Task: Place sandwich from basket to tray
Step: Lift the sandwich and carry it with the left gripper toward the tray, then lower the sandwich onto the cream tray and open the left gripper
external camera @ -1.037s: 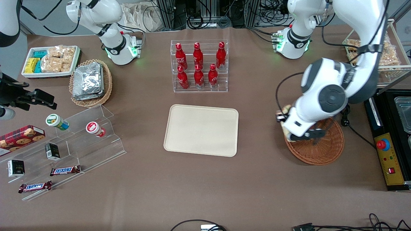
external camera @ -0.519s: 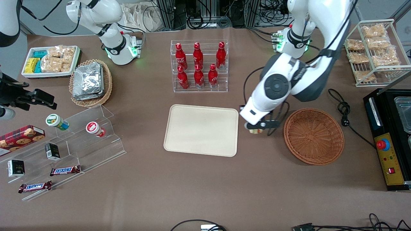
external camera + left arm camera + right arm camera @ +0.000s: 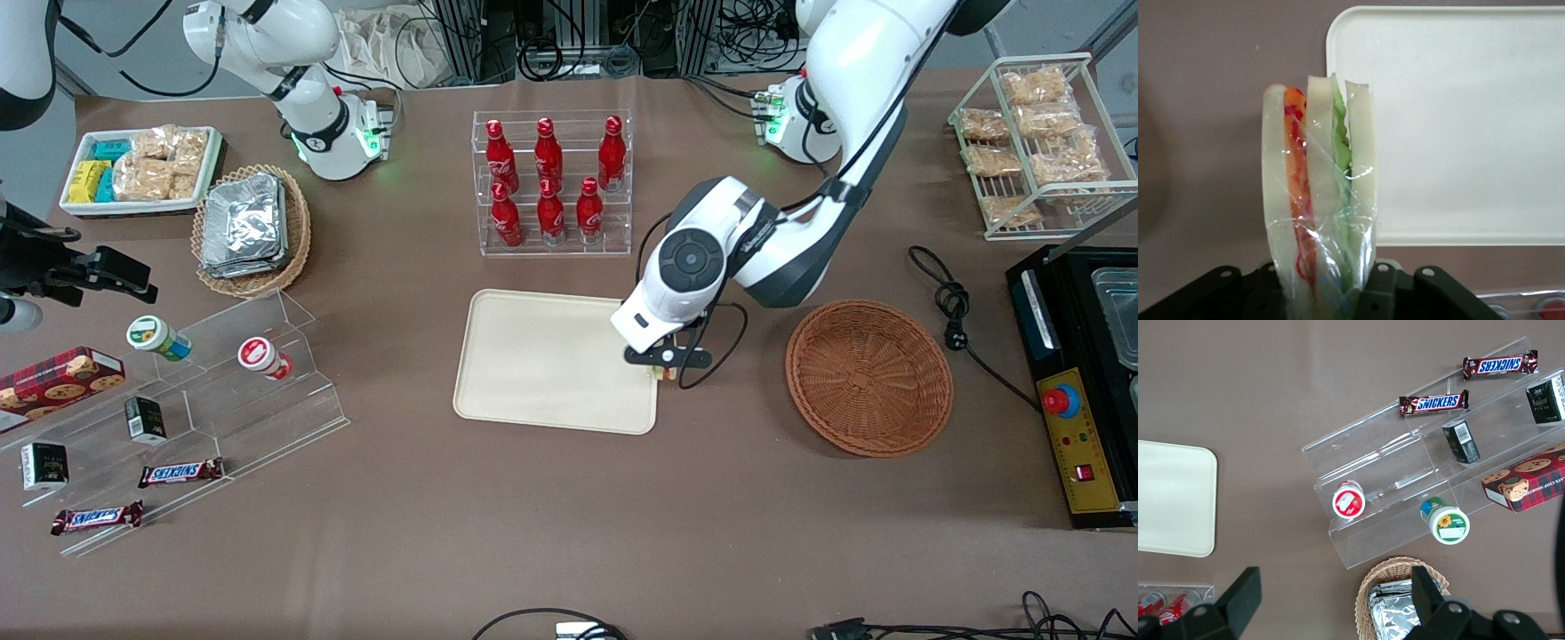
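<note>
My gripper [image 3: 662, 364] hangs over the edge of the tray [image 3: 542, 356] that faces the basket [image 3: 869, 378], fingers clamped on the wrapped sandwich [image 3: 1319, 193]. From the wrist camera I see the sandwich standing out straight from the gripper, its white bread, orange and green layers edge-on, its tip short of the tray's rounded corner [image 3: 1338, 27]. The basket sits on the brown tabletop [image 3: 569, 516] well apart from the gripper, toward the working arm's end.
</note>
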`<state>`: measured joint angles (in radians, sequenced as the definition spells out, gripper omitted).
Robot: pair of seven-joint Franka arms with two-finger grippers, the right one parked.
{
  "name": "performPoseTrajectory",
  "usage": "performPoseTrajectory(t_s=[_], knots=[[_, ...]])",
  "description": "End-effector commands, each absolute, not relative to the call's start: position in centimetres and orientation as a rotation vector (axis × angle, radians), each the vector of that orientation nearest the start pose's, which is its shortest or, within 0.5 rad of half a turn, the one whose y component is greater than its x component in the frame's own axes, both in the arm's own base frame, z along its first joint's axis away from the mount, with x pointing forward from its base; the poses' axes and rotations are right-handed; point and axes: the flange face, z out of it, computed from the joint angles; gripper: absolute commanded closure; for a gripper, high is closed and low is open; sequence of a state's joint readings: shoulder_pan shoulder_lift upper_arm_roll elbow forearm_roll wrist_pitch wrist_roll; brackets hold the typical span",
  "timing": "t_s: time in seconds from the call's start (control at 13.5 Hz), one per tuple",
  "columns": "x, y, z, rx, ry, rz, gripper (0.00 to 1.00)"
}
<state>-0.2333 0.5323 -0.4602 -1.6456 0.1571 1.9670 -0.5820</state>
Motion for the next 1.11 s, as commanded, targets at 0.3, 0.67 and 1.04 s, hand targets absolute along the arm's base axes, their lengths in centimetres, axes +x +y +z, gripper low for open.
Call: performPoseTrajectory(t_s=[0.3, 0.67, 1.04], knots=[[55.0, -39.6, 28.8, -3.1, 0.372, 0.227, 0.66], [55.0, -40.3, 26.1, -3.16, 0.314, 0.278, 0.66], [54.7, -41.2, 24.1, -3.199, 0.285, 0.282, 0.66]])
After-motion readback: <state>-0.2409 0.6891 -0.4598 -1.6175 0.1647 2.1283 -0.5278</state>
